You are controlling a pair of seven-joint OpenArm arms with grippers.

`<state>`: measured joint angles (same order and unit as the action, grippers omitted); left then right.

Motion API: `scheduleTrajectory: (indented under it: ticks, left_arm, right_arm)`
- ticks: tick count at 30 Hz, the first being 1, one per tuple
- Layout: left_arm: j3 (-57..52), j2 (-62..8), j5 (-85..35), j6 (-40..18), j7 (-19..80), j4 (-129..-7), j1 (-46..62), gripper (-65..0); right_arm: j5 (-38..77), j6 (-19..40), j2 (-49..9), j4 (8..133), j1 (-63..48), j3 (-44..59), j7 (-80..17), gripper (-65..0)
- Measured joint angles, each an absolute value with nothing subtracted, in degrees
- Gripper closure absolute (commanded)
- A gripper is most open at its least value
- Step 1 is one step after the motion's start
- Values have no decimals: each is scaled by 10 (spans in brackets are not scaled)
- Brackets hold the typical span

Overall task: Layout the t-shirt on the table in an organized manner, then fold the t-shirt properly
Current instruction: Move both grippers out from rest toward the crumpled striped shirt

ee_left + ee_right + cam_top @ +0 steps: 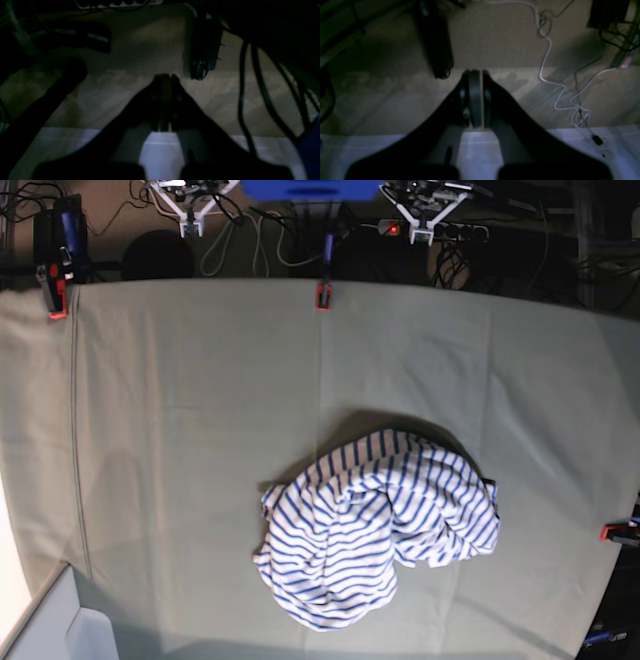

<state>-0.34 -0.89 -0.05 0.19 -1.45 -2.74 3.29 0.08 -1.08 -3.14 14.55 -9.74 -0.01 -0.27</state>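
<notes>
At the far edge the right gripper (476, 72) sat clenched on nothing over the floor, the crumpled t-shirt (375, 525) lay bunched near the front of the table (180, 430), right of centre, and the left gripper (165, 76) likewise hung clenched and empty.

The t-shirt (375, 525) is lying bunched up on the table (180, 430), near the front edge and a bit to the right. Clamps are sitting at the far edge (322, 296), far left corner (56, 298) and right edge (618, 531).
</notes>
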Motion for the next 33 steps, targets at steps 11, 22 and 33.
scheduleTrajectory:
  ticks: [11,22,33]
  left_arm:
    - [-3,-32,-2,0,-31,-310,199,0]
    - [-3,-53,-2,2,-29,-464,291,0]
    - [-3,-50,-2,1,-23,-724,434,0]
  right_arm:
    - [3,-10,-30,193,-135,0,-2,0]
    - [3,-7,-25,538,-329,2,-11,0]
    - [3,-4,-18,821,-485,37,-19,0]
